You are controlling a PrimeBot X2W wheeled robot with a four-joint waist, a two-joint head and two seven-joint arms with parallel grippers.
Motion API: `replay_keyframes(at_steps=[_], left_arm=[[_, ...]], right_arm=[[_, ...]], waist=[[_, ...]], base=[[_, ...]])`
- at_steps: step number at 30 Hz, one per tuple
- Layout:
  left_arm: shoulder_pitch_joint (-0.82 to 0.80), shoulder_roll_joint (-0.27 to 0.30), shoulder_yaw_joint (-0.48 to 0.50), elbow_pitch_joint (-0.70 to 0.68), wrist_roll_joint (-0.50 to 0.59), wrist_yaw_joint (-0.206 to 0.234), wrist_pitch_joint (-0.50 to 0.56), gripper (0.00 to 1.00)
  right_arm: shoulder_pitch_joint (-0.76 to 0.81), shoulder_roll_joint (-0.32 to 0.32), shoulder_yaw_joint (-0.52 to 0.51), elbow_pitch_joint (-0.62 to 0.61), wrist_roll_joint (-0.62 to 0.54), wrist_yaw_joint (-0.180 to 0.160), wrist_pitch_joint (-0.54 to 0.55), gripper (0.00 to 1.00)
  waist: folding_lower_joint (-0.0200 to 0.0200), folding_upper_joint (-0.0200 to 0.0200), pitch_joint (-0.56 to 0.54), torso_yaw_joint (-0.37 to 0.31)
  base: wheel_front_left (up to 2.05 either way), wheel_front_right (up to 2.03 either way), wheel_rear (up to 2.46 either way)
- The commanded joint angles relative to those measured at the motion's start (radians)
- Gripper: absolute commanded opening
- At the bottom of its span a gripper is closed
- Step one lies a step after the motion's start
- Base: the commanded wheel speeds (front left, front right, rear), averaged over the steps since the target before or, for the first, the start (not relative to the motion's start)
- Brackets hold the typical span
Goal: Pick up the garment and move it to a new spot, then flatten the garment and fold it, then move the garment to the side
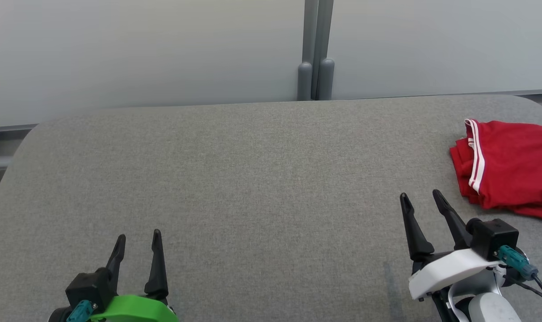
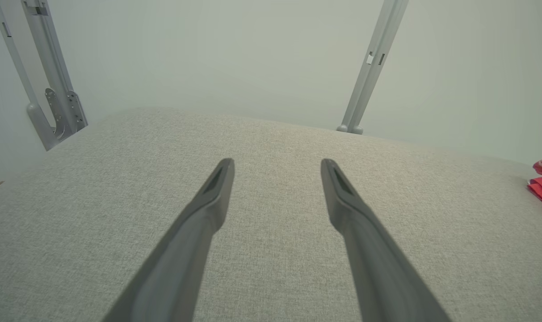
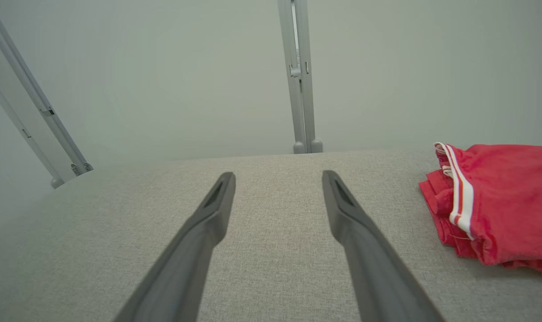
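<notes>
The folded red garment (image 1: 507, 167) lies at the grey table's (image 1: 235, 179) right edge. Both the left gripper (image 1: 139, 237) and right gripper (image 1: 420, 197) hover spread apart, grasping nothing.

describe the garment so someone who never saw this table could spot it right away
Start at the wide grey fabric-topped table before the pale wall. Near its right edge, just beyond the right gripper, lies the folded garment. It is bright red with white stripes along one hem, against the plain grey.
</notes>
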Motion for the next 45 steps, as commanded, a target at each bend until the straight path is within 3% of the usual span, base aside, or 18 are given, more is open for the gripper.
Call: replay_keyframes(at_steps=[1,22,23,24,31,45], left_arm=[[0.004,-0.001,-0.002,0.004,-0.005,-0.005,-0.001,1.0],[0.012,0.009,-0.018,0.006,-0.011,0.002,0.015,1.0],[0.012,0.009,-0.017,0.005,-0.013,0.001,0.015,0.0],[0.002,0.001,-0.02,0.007,-0.007,-0.001,0.014,0.0],[0.007,-0.023,-0.008,0.036,-0.052,-0.018,0.027,0.0],[-0.03,-0.073,0.087,0.076,-0.228,-0.096,0.085,0.0]], right_arm=[[0.017,-0.002,0.003,-0.001,-0.005,0.0,-0.004,1.0],[0.032,-0.002,0.009,-0.002,0.013,0.0,-0.006,1.0],[0.032,-0.002,0.008,-0.002,0.013,0.0,-0.006,0.0],[0.02,0.0,0.008,0.003,0.011,0.0,-0.001,0.0],[0.027,0.003,0.004,0.033,0.078,0.0,0.008,0.0],[0.002,-0.009,-0.025,0.061,0.337,0.0,0.044,0.0]], waist=[[0.0,0.0042,-0.003,-0.001],[0.0,0.0042,-0.02,0.001],[0.0,0.0042,-0.02,0.001],[0.0,0.0,-0.02,0.001],[0.0,0.0001,-0.019,0.0],[0.0,0.0006,-0.013,-0.005]], base=[[0.0,0.0,0.0],[0.0,0.0,0.0],[0.0,0.0,0.0],[0.0,0.0,0.0],[0.0,0.0,0.0],[0.0,0.0,0.0]])
